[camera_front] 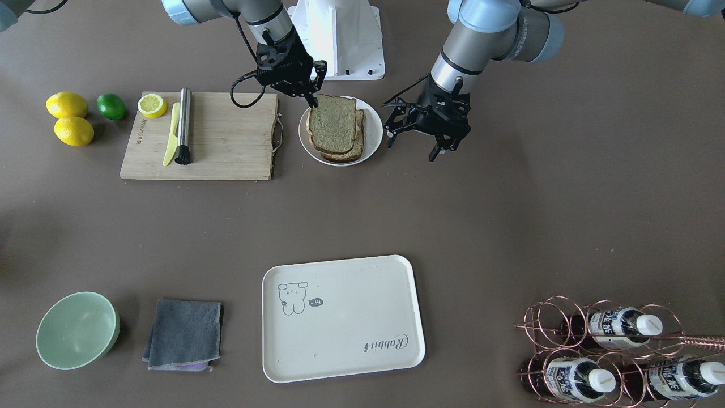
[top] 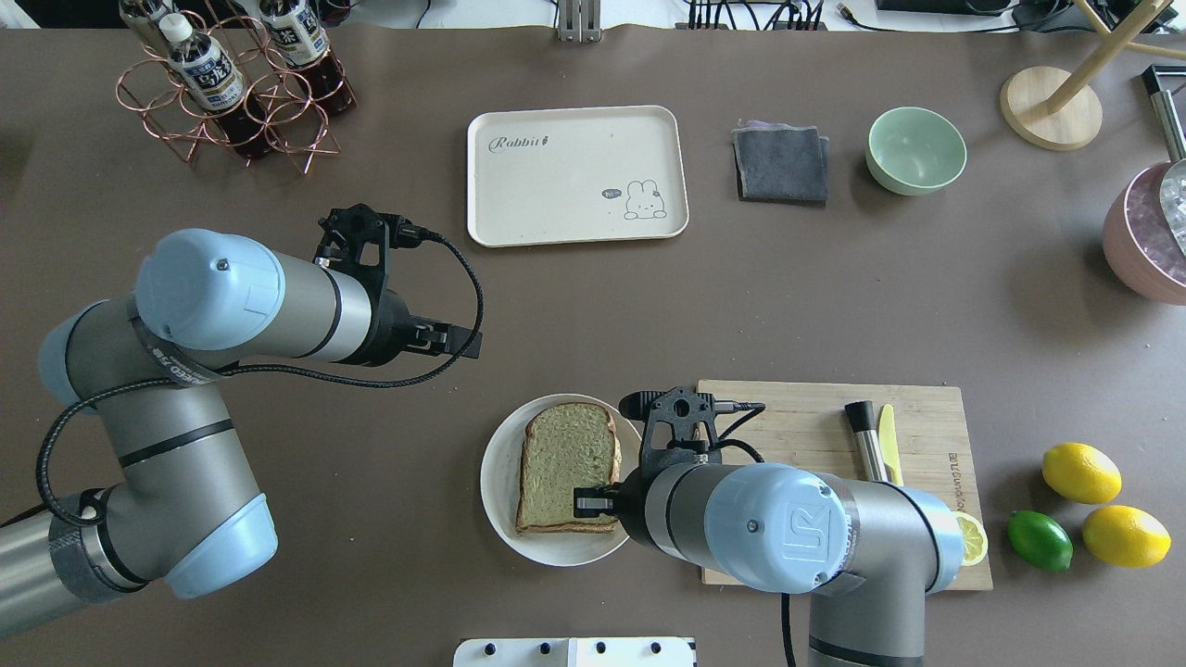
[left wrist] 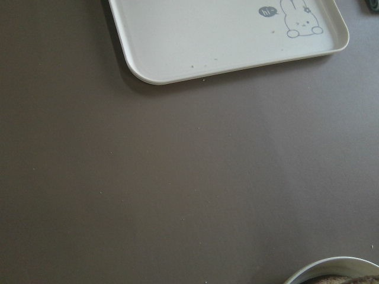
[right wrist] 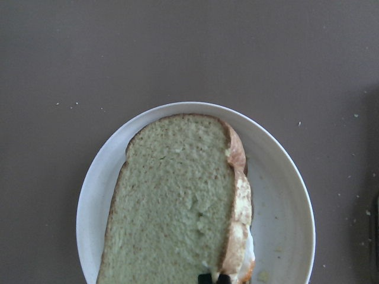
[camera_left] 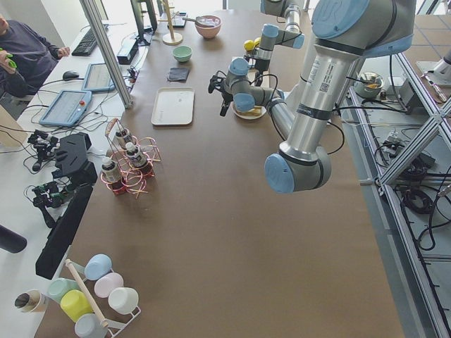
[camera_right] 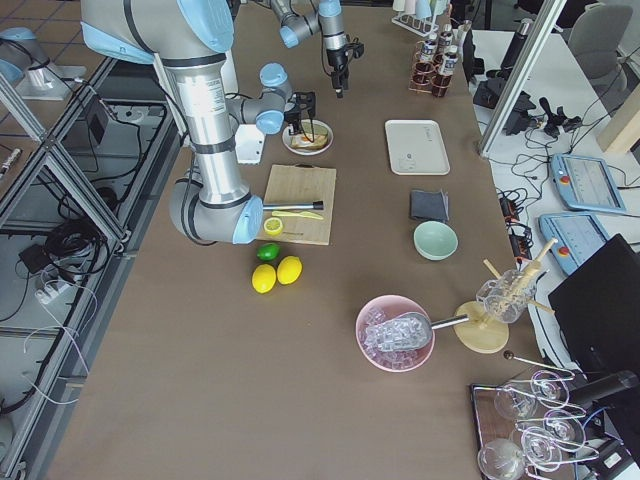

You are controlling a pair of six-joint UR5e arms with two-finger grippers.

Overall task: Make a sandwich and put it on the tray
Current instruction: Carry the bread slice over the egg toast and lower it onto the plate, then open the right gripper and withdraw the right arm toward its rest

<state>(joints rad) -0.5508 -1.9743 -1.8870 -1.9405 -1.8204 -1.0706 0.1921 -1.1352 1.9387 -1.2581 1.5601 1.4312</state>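
The sandwich (camera_front: 334,129) lies on a round white plate (camera_front: 374,136) next to the cutting board. Its top slice (right wrist: 172,201) sits skewed over the lower slice (right wrist: 238,177), with a bit of white and orange egg (right wrist: 247,266) showing at the edge. My right gripper (camera_front: 313,102) is shut on the near edge of the top slice, and its fingertips (right wrist: 206,278) show pinched together in the right wrist view. My left gripper (camera_front: 416,148) is open and empty, hovering beside the plate. The cream tray (camera_front: 340,317) lies empty across the table and also shows in the left wrist view (left wrist: 225,35).
A wooden cutting board (camera_front: 226,141) holds a yellow knife (camera_front: 170,136), a steel muddler (camera_front: 183,124) and a lemon half (camera_front: 152,105). Two lemons (camera_front: 71,116) and a lime (camera_front: 111,106) lie beyond it. A green bowl (camera_front: 76,330), grey cloth (camera_front: 184,334) and copper bottle rack (camera_front: 612,351) flank the tray.
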